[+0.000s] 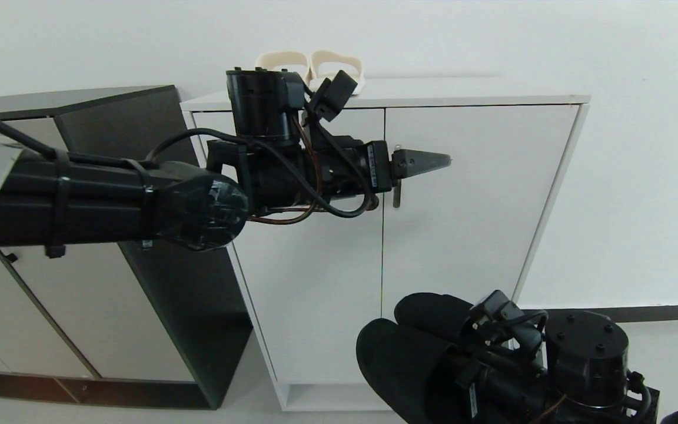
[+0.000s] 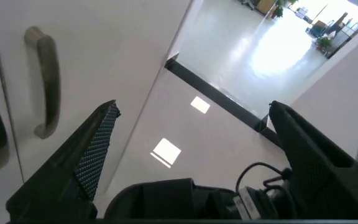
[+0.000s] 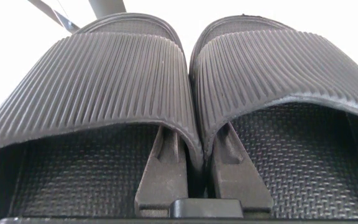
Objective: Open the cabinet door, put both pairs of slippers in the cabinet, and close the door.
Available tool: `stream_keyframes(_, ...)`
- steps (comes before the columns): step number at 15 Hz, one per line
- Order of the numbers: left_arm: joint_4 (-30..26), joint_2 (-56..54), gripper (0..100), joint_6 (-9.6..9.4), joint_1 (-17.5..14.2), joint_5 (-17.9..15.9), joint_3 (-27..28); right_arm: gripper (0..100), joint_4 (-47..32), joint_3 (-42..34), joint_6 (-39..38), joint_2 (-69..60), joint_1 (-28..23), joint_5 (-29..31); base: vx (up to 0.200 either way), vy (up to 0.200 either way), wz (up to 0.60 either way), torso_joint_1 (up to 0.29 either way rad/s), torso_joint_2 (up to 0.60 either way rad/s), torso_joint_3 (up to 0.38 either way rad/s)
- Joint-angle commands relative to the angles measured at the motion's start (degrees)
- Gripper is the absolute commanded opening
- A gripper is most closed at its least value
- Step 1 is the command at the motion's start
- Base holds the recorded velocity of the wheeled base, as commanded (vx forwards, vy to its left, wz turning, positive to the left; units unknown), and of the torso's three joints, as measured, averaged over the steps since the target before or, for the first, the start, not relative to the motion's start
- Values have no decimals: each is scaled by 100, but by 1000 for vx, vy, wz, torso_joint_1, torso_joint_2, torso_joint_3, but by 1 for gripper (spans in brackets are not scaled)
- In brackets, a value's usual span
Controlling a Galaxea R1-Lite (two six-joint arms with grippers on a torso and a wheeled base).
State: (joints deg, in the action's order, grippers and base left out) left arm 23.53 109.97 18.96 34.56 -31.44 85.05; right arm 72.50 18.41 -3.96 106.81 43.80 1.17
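**Doors shut, one pair on top, the other pair in the right gripper**

At far left a dark cabinet (image 1: 156,277) stands just beside the white cabinet (image 1: 492,97), both backed against a pale wall (image 1: 639,176). The left arm crosses in front of them from the left, held level at about the height of the door handles.

The white cabinet has two doors, and both are closed, meeting at a thin seam down the middle. The cream slippers (image 1: 292,62) sit side by side on its top, towards the left end and close to the wall, partly hidden by the left arm's wrist.

The left gripper (image 2: 192,109) hangs in front of the right-hand door (image 1: 468,224). Its fingers are spread wide, with nothing between them. The door's handle (image 2: 44,81), a slim upright bar next to the seam, lies just outside one finger rather than in the gap. Whether that finger touches it cannot be told.

Lower right, in front of the foot of the right-hand door and above the floor (image 1: 668,347), are the black slippers (image 1: 409,353), held off the ground. The right gripper (image 3: 196,143) has them: its two fingers reach in under the ribbed straps and are pinched together on the straps' adjoining inner edges, so the pair hangs side by side, pressed against each other.
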Motion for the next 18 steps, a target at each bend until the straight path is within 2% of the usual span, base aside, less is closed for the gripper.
stream_keyframes(1,3,218,100,3,7,24,143,0,45,-30,1,103,6,-12,0,0,0,0,0,0)
stream_keyframes(5,-32,112,100,-32,-2,428,143,0,186,-39,1,226,14,-12,0,0,0,0,0,0)
stream_keyframes(7,-32,174,100,-393,-2,903,125,0,195,-74,9,243,6,-12,0,0,0,0,0,0)
stream_keyframes(8,-32,209,100,-472,-2,973,117,0,195,-74,9,243,6,-12,0,0,0,0,0,0)
stream_keyframes(12,-112,262,100,-472,-11,1008,169,0,195,-92,9,243,6,-12,0,0,0,0,0,0)
stream_keyframes(15,-120,437,100,-472,-20,1026,389,0,195,-92,9,261,6,-12,0,0,0,0,0,0)
stream_keyframes(18,-147,727,100,-472,-55,1184,732,0,195,-153,62,261,6,-20,0,0,0,0,0,0)
